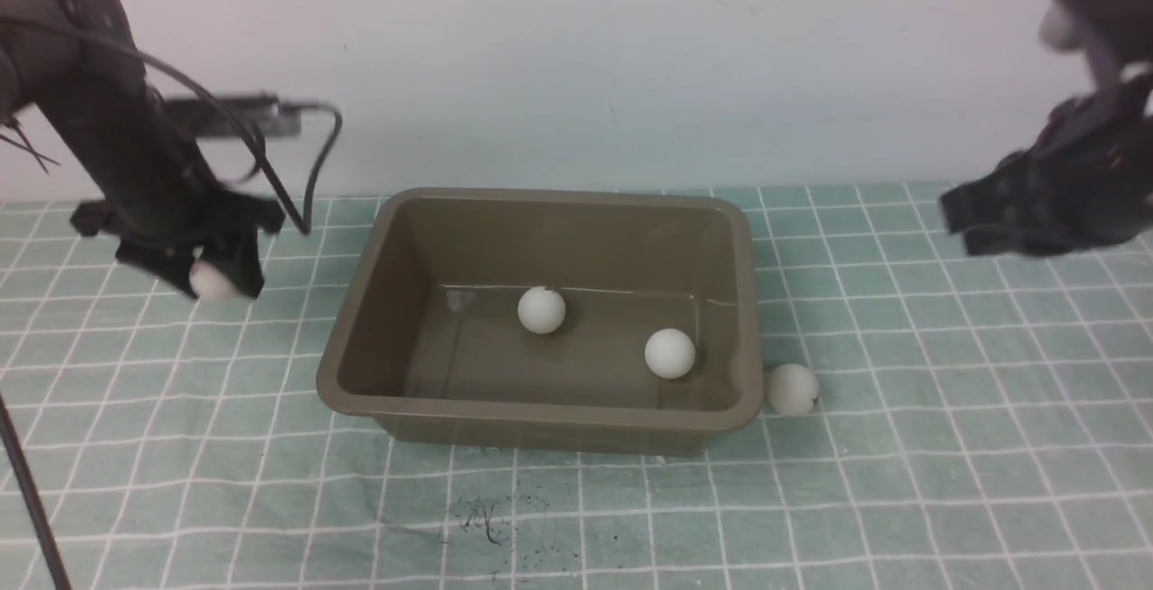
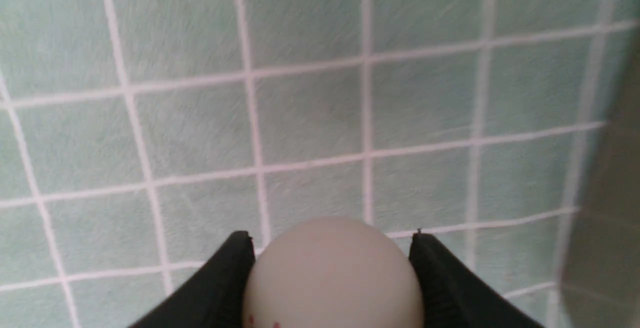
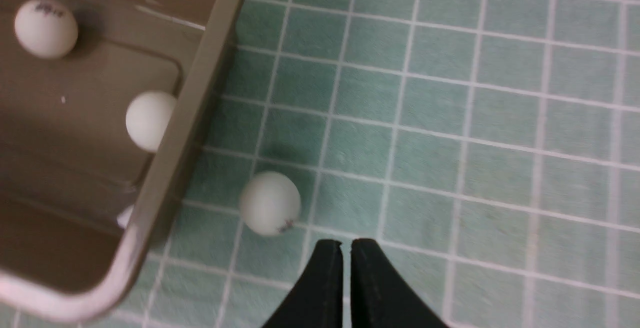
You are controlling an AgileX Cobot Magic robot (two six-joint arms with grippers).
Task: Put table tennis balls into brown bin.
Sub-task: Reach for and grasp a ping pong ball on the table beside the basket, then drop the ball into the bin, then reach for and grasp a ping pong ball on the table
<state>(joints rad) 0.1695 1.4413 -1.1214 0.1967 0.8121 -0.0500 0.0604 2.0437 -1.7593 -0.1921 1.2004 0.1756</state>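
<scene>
- Currently, the left gripper (image 1: 216, 279) hangs above the green grid mat (image 1: 946, 446), to the left of the brown bin (image 1: 558, 199) and clear of its rim.
- Its jaws are clamped on ball A (image 2: 332, 273), a white table tennis ball. In the left wrist view the black fingers (image 2: 220, 288) press on opposite sides of the ball, and small red marks show on its surface.
- Ball A is off the mat and is not over the bin. Only a blurred olive strip of the bin shows at one edge of the left wrist view.
- The brown bin stands upright in the middle of the mat, opening upward, with its long sides running left to right.
- Ball B (image 1: 541, 310) rests on the bin floor, roughly central and toward the far wall. The right wrist view shows a dark printed mark on it.
- Ball C (image 1: 669, 353) rests on the bin floor close to the right wall, apart from ball B.
- Ball D (image 1: 792, 388) lies on the mat outside the bin, just beside the near right corner. In the right wrist view a strip of mat separates it from the rim, and a small dark mark shows on it.
- The right gripper (image 1: 968, 212) is raised above the mat to the right of the bin. Its jaws are brought together with only a thin slit between them, and nothing is held.
</scene>
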